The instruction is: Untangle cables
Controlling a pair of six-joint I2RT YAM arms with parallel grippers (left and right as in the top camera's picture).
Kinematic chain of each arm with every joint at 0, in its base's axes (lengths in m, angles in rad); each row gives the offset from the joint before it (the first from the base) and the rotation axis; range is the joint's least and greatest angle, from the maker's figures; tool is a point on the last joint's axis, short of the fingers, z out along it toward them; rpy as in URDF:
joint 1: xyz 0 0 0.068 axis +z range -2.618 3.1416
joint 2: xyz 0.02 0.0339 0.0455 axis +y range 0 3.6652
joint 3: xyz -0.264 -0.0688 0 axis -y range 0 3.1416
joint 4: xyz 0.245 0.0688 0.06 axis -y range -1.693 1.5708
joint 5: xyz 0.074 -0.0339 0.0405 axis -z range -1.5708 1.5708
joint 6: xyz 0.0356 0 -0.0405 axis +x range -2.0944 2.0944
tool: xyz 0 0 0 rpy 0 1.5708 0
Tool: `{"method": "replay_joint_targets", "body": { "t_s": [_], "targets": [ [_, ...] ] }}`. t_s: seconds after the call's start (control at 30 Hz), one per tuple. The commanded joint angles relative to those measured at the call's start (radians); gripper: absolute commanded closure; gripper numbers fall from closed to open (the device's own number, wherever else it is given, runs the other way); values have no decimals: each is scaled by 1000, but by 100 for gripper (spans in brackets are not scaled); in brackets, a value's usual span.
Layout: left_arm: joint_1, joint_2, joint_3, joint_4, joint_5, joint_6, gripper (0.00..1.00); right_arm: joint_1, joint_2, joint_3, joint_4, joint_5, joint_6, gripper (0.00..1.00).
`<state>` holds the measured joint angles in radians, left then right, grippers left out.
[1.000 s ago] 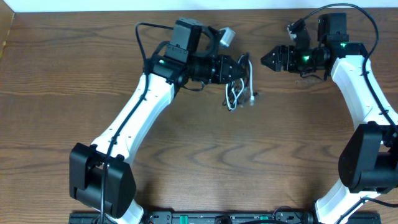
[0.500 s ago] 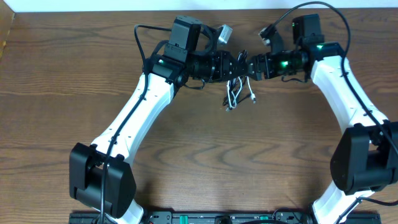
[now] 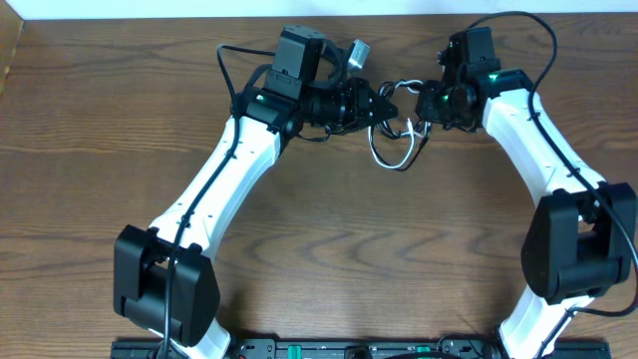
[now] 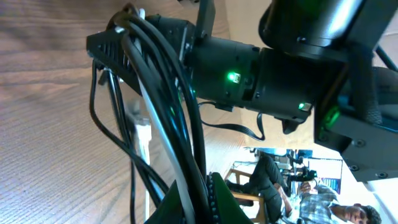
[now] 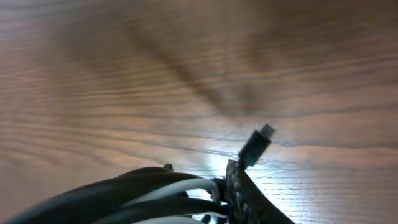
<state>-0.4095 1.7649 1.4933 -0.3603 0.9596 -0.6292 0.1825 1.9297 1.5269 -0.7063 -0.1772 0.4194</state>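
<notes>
Overhead: left fingers [image 3: 383, 101] clamp the cables [image 3: 397, 152], right fingers are still closing around them. Loops droop near-side between them.

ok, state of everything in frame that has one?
left gripper: shut on cables.
right gripper: still closing around cables.
cables: black and white tangled together, strung in loops between both grippers.
black plug end: loose, poking out beside the right gripper's finger.
</notes>
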Motion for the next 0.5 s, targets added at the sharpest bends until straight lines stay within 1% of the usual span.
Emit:
{"method": "replay_joint_targets", "body": {
  "t_s": [0.0, 0.07, 0.13, 0.23, 0.33, 0.47],
  "targets": [
    [1, -14, 16, 2, 62, -3, 93, -40, 67, -5, -12, 141, 66, 81],
    [1, -14, 16, 2, 62, 6, 93, -45, 74, -5, -28, 141, 63, 83],
    [1, -14, 16, 2, 61, 9, 93, -48, 74, -5, -42, 141, 43, 86],
    [1, -14, 16, -12, 61, 95, 93, -64, 74, -5, -62, 142, 24, 92],
    [18, -14, 16, -105, 48, 203, 93, -97, 74, -5, -90, 141, 21, 93],
    [62, -14, 16, -233, -81, 237, 92, -131, 74, -5, -101, 141, 21, 93]
  ]
}}
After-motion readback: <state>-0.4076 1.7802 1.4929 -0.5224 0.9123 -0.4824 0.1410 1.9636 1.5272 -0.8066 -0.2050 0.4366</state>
